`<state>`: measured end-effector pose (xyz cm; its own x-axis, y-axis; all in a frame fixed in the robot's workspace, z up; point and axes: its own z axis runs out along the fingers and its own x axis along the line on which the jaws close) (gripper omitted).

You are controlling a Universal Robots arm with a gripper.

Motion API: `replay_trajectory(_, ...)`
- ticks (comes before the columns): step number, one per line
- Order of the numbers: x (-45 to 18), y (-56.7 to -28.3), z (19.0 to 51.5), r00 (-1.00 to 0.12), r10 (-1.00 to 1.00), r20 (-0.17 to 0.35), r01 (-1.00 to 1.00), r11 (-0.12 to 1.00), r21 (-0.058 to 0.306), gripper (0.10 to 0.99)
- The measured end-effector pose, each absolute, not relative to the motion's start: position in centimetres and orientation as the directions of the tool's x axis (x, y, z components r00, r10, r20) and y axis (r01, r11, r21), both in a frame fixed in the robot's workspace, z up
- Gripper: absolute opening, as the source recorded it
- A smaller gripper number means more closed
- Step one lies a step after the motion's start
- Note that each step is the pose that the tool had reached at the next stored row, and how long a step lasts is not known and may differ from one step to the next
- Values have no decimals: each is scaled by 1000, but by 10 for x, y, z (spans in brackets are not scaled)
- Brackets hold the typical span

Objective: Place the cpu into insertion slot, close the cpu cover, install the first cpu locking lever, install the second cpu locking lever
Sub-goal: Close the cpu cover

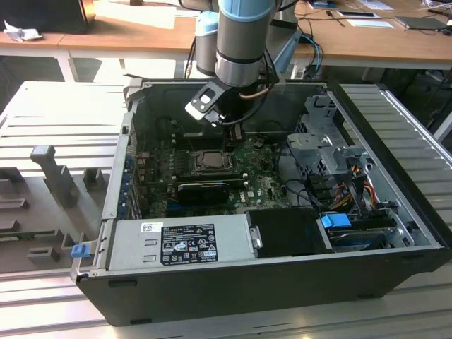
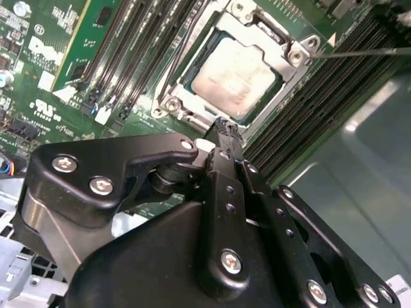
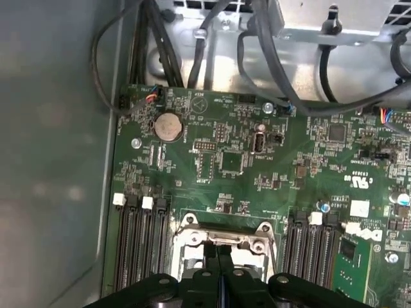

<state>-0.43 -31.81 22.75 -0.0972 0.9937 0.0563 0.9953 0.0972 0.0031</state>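
The cpu lies flat inside the cpu cover's window. It looks light, stiff and fragile, and is best held by its edges. In the exterior view the gripper, pinched closed on nothing, is at one o'clock, just beside it.

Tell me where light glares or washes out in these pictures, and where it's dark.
In the exterior view, sunlight blows out the desk beyond the case, while the case interior sits in shade. In the second wrist view, the cpu face glares pale. In the first wrist view, the coin cell glints.

The cpu is silver-tan, the board green.
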Motion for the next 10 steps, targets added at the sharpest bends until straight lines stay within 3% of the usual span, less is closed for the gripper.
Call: replay_trajectory(10,-22,-318,227,-97,994,57,995,97,3,106)
